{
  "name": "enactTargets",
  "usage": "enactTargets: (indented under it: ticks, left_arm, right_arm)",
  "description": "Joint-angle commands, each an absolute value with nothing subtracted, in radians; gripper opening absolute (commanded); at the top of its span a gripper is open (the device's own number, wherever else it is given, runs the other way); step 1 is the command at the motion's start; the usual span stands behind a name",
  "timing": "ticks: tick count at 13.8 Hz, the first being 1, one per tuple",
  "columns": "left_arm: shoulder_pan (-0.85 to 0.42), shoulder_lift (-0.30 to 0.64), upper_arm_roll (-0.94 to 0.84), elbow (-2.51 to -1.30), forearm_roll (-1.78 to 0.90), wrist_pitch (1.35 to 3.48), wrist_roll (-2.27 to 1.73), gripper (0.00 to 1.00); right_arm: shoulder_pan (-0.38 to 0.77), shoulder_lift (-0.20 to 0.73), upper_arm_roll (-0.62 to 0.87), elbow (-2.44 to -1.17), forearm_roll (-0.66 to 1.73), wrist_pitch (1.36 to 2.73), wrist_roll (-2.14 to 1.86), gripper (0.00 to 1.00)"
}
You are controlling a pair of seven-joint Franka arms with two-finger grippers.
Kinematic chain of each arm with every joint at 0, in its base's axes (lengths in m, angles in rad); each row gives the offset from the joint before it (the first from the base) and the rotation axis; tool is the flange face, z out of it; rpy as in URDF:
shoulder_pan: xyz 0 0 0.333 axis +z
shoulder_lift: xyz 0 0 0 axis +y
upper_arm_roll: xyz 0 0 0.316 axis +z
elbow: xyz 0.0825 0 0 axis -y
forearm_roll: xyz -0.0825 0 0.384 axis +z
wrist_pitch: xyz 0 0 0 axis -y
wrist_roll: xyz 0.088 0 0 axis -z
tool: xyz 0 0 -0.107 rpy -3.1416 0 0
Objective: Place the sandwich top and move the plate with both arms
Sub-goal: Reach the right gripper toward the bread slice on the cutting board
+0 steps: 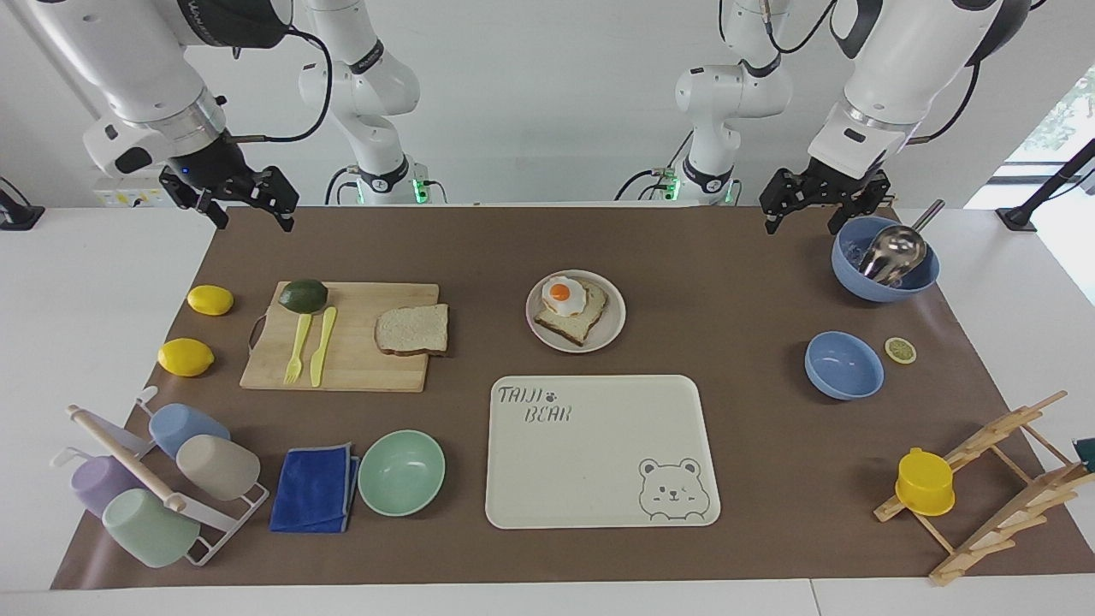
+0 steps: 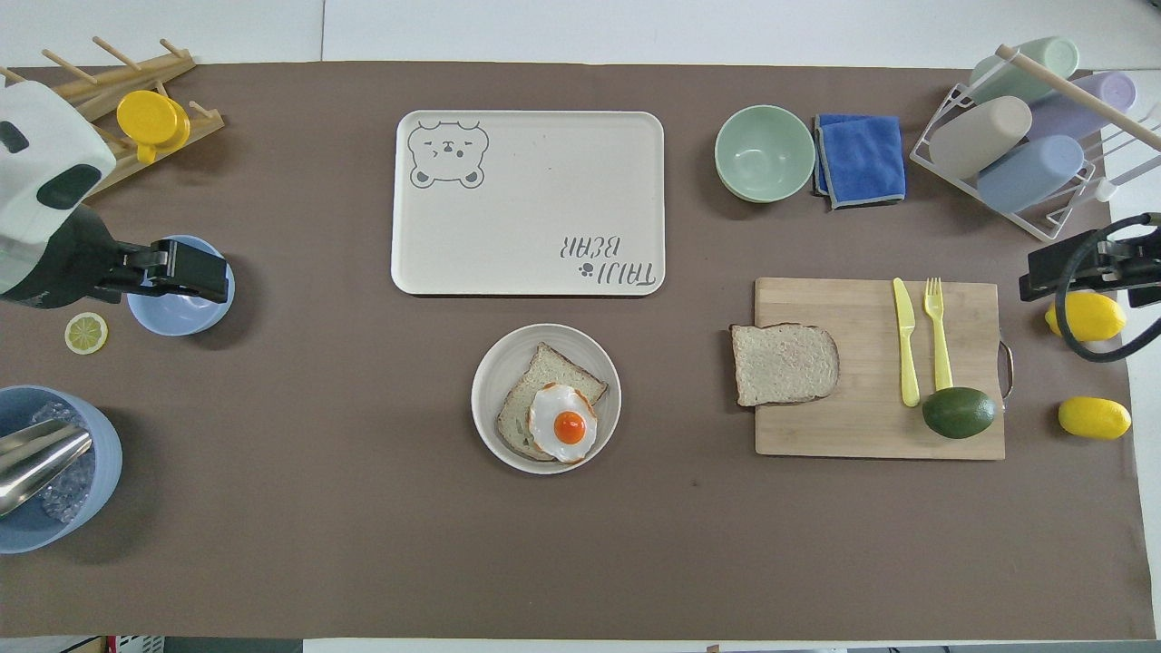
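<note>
Facing view: the plate (image 1: 575, 311) is sitting on the brown mat near the middle of the desk (image 1: 85, 299), carrying a toast slice with a fried egg (image 1: 565, 297). The Taiji Bear tray (image 1: 599, 451) is lying just beside the plate, farther from the robots. The sandwich top (image 1: 413, 330) is lying flat on the cutting board (image 1: 342, 342), at the board edge closest to the plate, overhanging it slightly. The board is lying beside the plate, toward the right arm's end. The left tool (image 1: 802, 217) is hanging in the air, fingers apart and gripping nothing, over the mat near the small blue bowl, well apart from the plate. The right tool (image 1: 254, 216) is hanging with fingers apart, empty, over the mat corner, well apart from the plate.

Overhead view: the plate (image 2: 546, 397) is sitting between the tray (image 2: 529, 201) and the robots. The sandwich top (image 2: 784, 364) is resting on the board (image 2: 880, 367). The left tool (image 2: 186, 272) is covering a small blue bowl (image 2: 180, 313); the right tool (image 2: 1057, 272) is showing near a lemon (image 2: 1085, 316)
</note>
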State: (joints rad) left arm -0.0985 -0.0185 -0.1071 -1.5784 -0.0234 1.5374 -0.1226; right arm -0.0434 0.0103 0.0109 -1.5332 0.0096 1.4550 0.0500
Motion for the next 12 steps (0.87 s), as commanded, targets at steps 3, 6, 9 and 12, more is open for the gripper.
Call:
enactTargets:
  ticks: [3, 6, 9, 12]
  left_arm:
    - [-0.1, -0.045, -0.104, -1.608, -0.011, 1.536, -0.127, 1.0]
    - [-0.1, -0.045, -0.104, -1.608, -0.011, 1.536, -0.127, 1.0]
    - [-0.101, -0.046, -0.104, -1.608, -0.011, 1.536, -0.127, 1.0]
    - [-0.1, -0.044, -0.104, -1.608, -0.011, 1.536, -0.127, 1.0]
  right_arm:
    - [-0.046, -0.005, 0.02, -1.542, 0.003, 1.459, 0.06, 1.0]
    - [-0.055, -0.014, 0.018, -1.551, 0.008, 1.46, 0.064, 1.0]
    - [-0.048, -0.015, 0.018, -1.545, 0.008, 1.463, -0.012, 1.0]
    - [-0.032, -0.025, 0.061, -1.569, 0.002, 1.496, -0.023, 1.0]
